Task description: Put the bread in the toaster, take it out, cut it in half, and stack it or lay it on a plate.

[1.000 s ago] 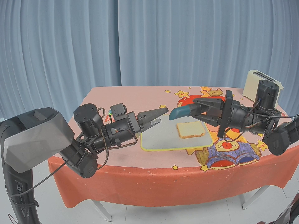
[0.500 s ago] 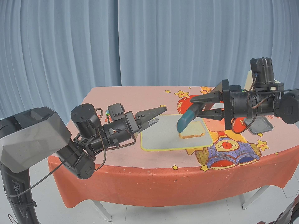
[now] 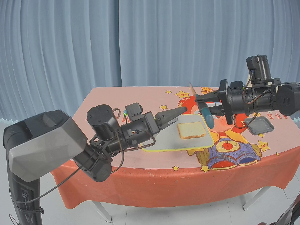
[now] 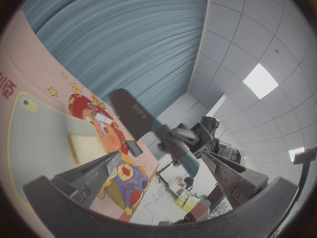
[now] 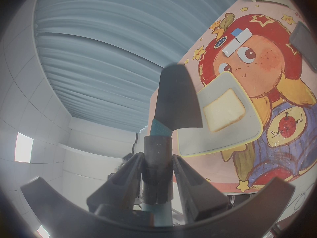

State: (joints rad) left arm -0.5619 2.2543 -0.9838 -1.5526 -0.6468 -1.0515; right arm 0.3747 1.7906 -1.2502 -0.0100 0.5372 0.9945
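Claws: right claw [image 3: 200, 101] pinches knife [image 3: 207, 117] mid-length. Teal handle hangs down, dark blade points up and away, long axis steep. Left claw [image 3: 180, 114] spread wide, nothing held, hovers over left side of board [image 3: 162, 138]. Bread [image 3: 191, 130] flat on board, uncut, between both claws, below right claw and slightly toward robot's left. Judgement: cutting step, blade needs turning down across slice. Left claw nearer, could steady slice.

Whole pale bread slice [image 3: 191, 130] lies flat on the yellow-rimmed grey cutting board [image 3: 175, 142].
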